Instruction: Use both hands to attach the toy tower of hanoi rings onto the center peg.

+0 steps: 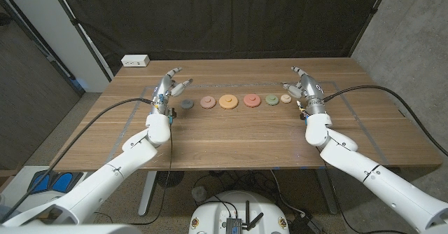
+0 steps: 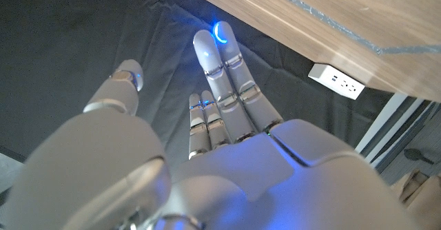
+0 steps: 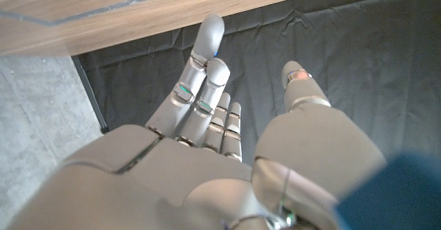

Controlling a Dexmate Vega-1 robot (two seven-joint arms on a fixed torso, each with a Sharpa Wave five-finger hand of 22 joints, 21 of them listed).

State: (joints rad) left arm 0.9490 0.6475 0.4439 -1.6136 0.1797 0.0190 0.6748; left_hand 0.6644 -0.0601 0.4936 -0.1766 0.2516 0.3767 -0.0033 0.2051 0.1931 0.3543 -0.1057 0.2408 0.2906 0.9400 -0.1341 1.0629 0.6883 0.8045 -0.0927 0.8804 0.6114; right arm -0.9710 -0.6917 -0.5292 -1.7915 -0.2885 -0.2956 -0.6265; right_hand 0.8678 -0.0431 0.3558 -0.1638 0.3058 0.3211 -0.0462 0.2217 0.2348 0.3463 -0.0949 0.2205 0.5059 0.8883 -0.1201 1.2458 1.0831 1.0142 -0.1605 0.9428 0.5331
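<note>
Tabletop rings [image 1: 227, 101] lie between both hands' spread fingers [image 1: 180, 86].

Legible text, labels, brands, numbers, signs: none that I can read in any view. The white power strip [image 1: 135, 61] at the table's [image 1: 231, 139] far left corner carries no marking I can make out from my station; the rings [image 1: 228, 101] and both hands show no lettering.

Head view: even, moderately dim light, sharp, soft shadows on table [image 1: 231, 132]. Left wrist view: blue glow on fingers [image 2: 219, 58], near hand [image 2: 227, 168] blurred.
</note>
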